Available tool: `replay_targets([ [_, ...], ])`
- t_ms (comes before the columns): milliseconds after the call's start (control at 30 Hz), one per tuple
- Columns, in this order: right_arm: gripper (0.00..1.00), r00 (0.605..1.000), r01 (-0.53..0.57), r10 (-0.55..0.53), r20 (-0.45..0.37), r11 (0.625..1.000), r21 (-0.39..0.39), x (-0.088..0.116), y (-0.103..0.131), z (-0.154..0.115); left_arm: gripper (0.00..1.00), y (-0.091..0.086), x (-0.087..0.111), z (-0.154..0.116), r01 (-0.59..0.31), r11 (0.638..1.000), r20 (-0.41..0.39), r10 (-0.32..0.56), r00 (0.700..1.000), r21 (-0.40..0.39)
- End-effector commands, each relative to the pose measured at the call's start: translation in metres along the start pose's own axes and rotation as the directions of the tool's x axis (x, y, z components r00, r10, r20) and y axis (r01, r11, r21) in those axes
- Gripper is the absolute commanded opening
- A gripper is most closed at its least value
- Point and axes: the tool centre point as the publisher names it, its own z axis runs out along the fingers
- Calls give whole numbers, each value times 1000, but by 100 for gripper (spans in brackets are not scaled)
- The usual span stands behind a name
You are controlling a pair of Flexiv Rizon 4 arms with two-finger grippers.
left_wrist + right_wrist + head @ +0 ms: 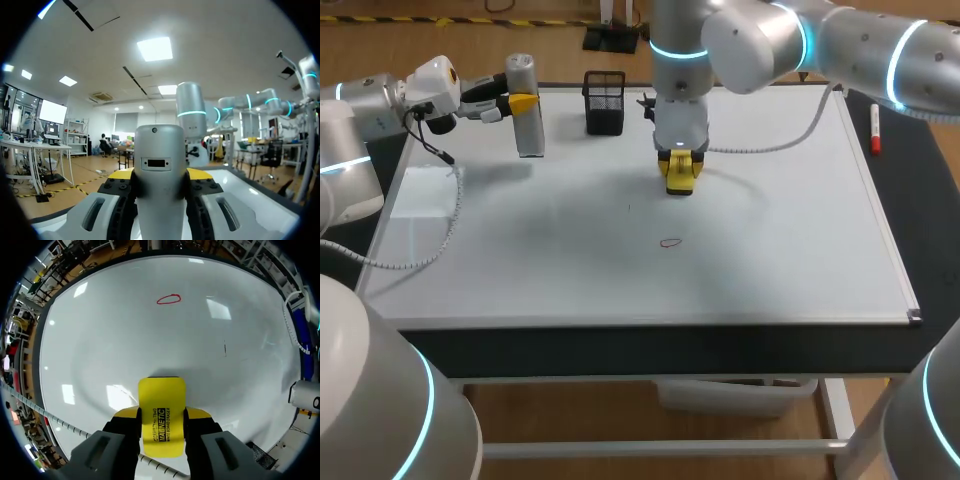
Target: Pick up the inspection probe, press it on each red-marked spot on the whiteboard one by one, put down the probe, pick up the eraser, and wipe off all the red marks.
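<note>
My left gripper is shut on the grey inspection probe, which hangs upright above the whiteboard's far left part. In the left wrist view the probe fills the space between the yellow-tipped fingers. My right gripper points down over the board's far middle, shut on the yellow eraser. The right wrist view shows the eraser clamped between both fingers, a little above the board. One red oval mark lies nearer the front, ahead of the eraser.
A black mesh pen holder stands at the board's far edge between the two grippers. A red-capped marker lies off the board's right edge. A pale patch of reflected light lies at the left edge, with my left arm's cable trailing across it.
</note>
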Motion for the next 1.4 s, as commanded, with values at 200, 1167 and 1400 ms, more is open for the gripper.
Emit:
replay_targets([
  [200,0,1000,-27,27,-7,1000,5,21,-1,1,0,-1,2,1,-1,1000,4,1,1000,-1],
  [1167,0,962,-272,273,-5,960,61,137,-14,-31,0,-1,2,1,-1,1000,4,1,1000,-1],
  [1400,0,946,-322,323,-11,945,60,157,-13,-31,0,-1,2,1,-1,1000,4,1,1000,-1],
])
